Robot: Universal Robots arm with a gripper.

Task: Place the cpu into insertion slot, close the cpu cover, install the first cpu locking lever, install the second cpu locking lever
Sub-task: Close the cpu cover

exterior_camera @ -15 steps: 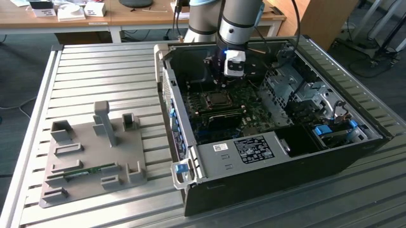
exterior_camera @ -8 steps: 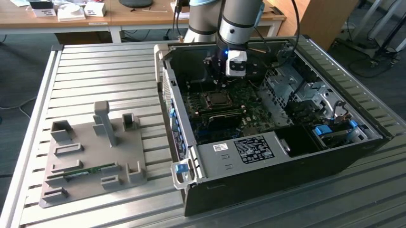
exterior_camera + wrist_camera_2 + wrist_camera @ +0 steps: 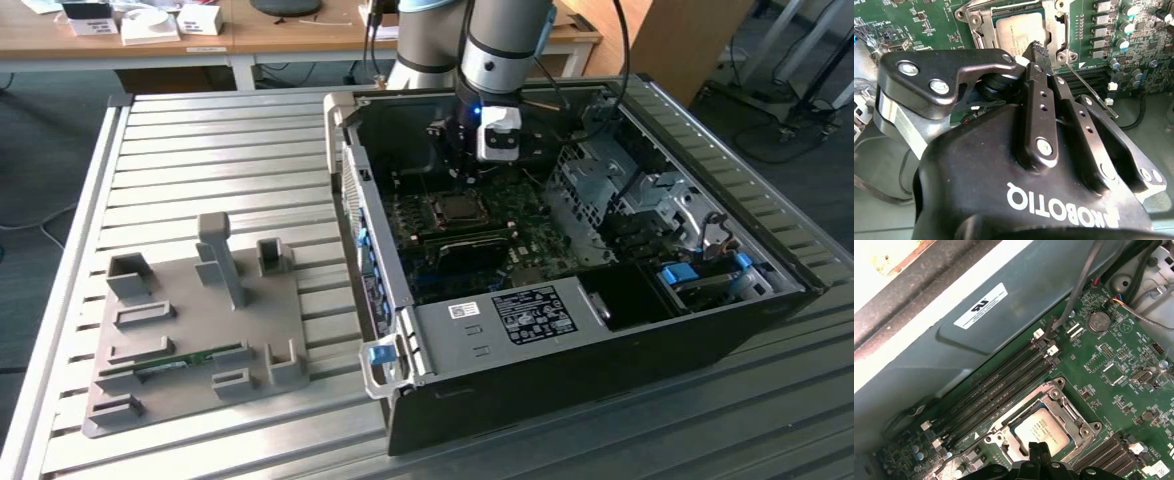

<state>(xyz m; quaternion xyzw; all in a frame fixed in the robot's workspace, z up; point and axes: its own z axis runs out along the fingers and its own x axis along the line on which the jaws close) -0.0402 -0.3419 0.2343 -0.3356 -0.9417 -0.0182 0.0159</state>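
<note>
The open computer case lies on a slatted metal table, and the arm reaches down into it. The case holds the green motherboard, metal drive cages at the exterior view's right, and a light grey shroud carrying a large white printed label with a smaller sticker beside it. In the first wrist view another white label sits on the grey case wall just beyond the long black memory slots.

The cpu lies flat in the insertion slot, its silvery top bearing faint print (too small to make out). The cpu cover is down, framing the chip through its square window. In the second wrist view a thin metal rod slants from the socket's corner out over the memory slots.

The gripper hangs over the edge of the cpu, its fingers pressed together, with nothing visible between them; whether the tips touch the chip cannot be told. White lettering runs across the gripper's black body.

At the exterior view's left, a grey fixture with several recesses rests on the table well apart from the case, and one recess holds a green memory module.
</note>
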